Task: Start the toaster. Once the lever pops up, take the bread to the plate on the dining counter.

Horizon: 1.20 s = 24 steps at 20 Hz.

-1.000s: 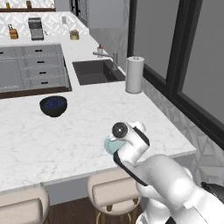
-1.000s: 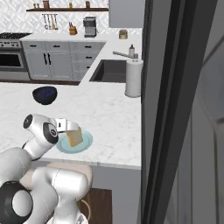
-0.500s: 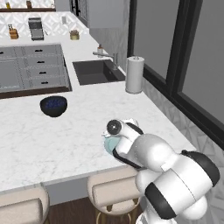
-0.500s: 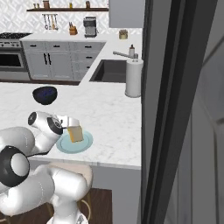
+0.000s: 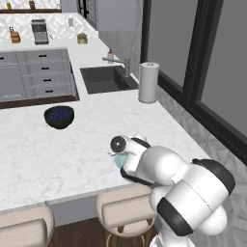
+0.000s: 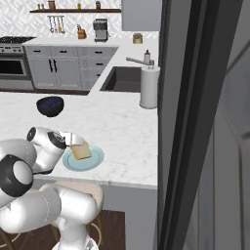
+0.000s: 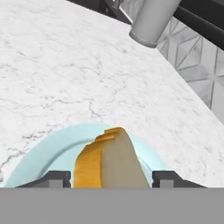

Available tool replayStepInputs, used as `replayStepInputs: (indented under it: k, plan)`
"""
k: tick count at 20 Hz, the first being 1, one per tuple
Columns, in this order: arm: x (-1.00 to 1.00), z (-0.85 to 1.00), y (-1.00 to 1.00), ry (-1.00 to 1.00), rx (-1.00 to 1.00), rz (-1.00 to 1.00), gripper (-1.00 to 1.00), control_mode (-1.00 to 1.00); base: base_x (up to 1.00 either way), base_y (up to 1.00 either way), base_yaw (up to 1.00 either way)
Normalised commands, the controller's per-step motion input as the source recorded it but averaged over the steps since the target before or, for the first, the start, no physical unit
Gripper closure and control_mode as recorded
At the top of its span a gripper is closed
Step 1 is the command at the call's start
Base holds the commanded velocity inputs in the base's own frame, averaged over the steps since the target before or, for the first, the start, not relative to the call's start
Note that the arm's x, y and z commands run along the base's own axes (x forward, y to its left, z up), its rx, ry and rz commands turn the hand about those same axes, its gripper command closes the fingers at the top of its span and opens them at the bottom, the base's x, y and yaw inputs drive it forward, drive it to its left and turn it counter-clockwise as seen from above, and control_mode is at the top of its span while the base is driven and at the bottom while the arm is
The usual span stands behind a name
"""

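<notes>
One small tan slice of golden-crusted toast [image 6: 81,152] rests on round pale blue-green plate [image 6: 94,164], white marble worktop [image 6: 122,127]; end effector [image 7: 111,179] jaws spread, gripping nothing; only withdrawal left.

The white arm is folded low and forward over the front edge of the counter, its big dark-ringed joints bunched close together. In the left base view the elbow bulks at about five o'clock of the picture and the wrist reaches toward ten o'clock from it, a round dark joint cap facing the camera. In the right base view the arm comes in from eight o'clock and the hand points toward three o'clock. The gripper [image 7: 111,177] hangs low, its two dark finger tips [image 7: 54,177] standing apart on either side of the bread [image 7: 111,162], with a gap showing at each side.
</notes>
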Motion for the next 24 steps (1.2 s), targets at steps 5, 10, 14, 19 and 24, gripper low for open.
replayStepInputs:
  k: [5, 10, 14, 19, 24]
  plan:
    - [-0.01, 0.04, 0.03, 0.04, 0.22, 0.0, -1.0, -1.0, 0.0, 0.0, 0.0]
    - [-0.13, 0.28, 0.16, 0.09, 0.28, 0.0, -1.0, -1.0, 0.0, 0.0, 0.0]
    - [-0.06, 0.39, 0.28, 0.16, 0.32, 0.0, -1.0, -1.0, 0.0, 0.0, 0.0]
    - [-0.02, 0.26, 0.31, 0.13, 0.21, 0.0, -1.0, -1.0, 0.0, 0.0, 0.0]
    - [-0.52, 0.6, 0.14, 0.02, 0.11, 0.0, -1.0, -1.0, 0.0, 0.0, 0.0]
